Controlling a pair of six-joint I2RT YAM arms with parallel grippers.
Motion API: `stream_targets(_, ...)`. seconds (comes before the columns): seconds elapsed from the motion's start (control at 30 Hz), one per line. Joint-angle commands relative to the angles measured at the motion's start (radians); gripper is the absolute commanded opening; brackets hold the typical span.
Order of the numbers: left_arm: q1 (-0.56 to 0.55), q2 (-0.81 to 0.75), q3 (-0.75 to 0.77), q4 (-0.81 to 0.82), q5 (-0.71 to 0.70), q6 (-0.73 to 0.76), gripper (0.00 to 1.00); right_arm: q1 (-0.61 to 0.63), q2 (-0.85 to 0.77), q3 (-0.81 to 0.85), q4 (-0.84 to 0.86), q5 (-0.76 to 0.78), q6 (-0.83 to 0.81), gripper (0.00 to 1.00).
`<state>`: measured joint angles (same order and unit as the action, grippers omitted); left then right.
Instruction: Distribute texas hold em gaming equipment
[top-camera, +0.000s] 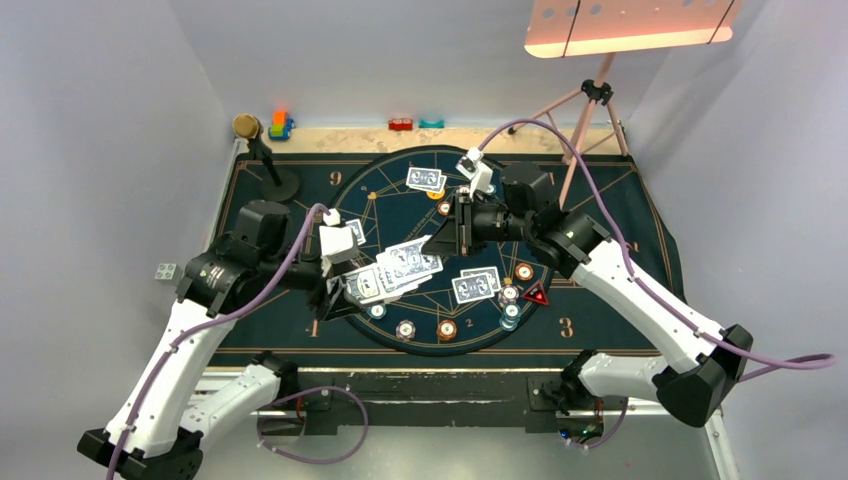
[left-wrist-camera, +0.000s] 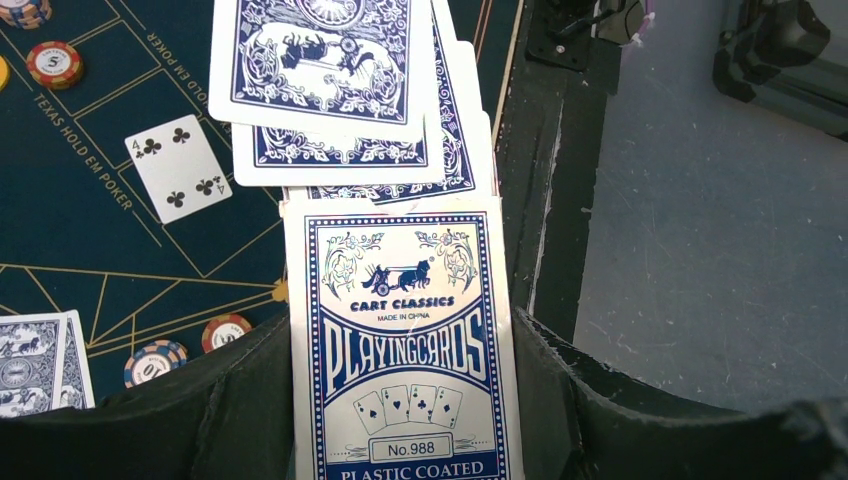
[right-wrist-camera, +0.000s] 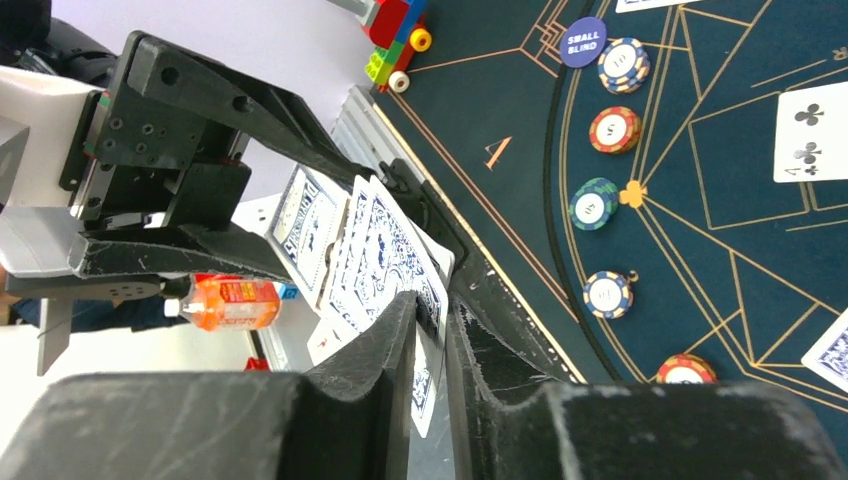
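Over mat (top-camera: 600, 200): L gripper (top-camera: 345, 285) holds card fan (top-camera: 395, 272), R gripper (right-wrist-camera: 430, 330) pinches one

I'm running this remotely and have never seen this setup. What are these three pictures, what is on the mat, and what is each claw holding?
One picture looks down from above on two white robot arms bolted at the table's near edge. The other two come from cameras on each wrist, looking past that arm's own black fingers.

On the dark poker mat lie striped poker chips, face-down card pairs, a face-up four of clubs and a red triangular marker. A microphone and toy blocks stand at the far edge.

The left gripper is shut on the card pack, its cards fanning out. The right gripper pinches one card at that fan's end.
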<state>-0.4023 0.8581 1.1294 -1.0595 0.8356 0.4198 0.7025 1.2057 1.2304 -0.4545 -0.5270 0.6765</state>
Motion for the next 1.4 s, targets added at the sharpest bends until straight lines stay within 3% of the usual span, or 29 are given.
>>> stream_targets(0.0, 0.010, -0.016, 0.010, 0.056, 0.066, -0.030, 0.00, 0.028, -0.003, 0.004, 0.047, -0.035, 0.011, 0.22)
stream_targets(0.33, 0.015, -0.019, 0.009, 0.054, 0.069, -0.035, 0.00, 0.035, -0.020, 0.018, -0.009, -0.019, -0.010, 0.32)
stream_targets(0.6, 0.019, -0.017, 0.010, 0.053, 0.075, -0.037, 0.00, 0.035, -0.043, 0.060, -0.132, 0.073, -0.094, 0.54)
stream_targets(0.8, 0.022, -0.014, 0.019, 0.052, 0.080, -0.041, 0.00, 0.035, -0.052, 0.044, -0.135, 0.092, -0.101, 0.62)
stream_targets(1.07, 0.022, -0.011, 0.024, 0.049, 0.075, -0.039, 0.00, 0.035, -0.072, -0.045, -0.012, -0.001, -0.002, 0.61)
stream_targets(1.37, 0.024, -0.009, 0.032, 0.046, 0.063, -0.033, 0.00, 0.035, -0.120, -0.088, -0.037, 0.007, 0.020, 0.40)
